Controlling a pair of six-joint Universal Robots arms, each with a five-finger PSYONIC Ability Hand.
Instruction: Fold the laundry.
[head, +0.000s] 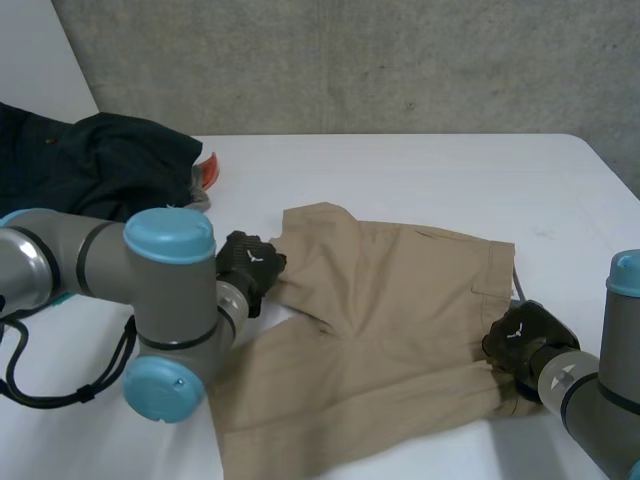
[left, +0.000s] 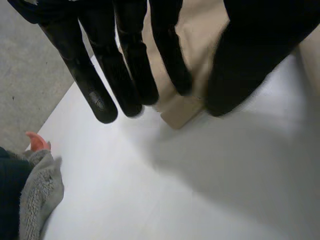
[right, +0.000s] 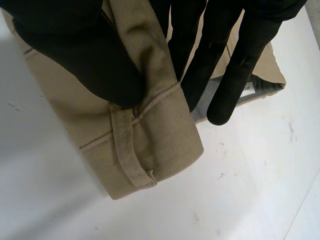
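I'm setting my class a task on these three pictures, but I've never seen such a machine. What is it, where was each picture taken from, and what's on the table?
It is a robot with two arms, each ending in a black hand. The head view looks down from between the arms; each wrist view looks along one hand's palm. On the white table lie tan cloth shorts and a heap of dark clothes. The left hand pinches a leg-hem corner; the right hand pinches the waistband.

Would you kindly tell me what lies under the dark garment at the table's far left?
A grey fleecy cloth and an orange piece stick out from under the dark garment. How far they reach beneath it, and anything else there, is covered.
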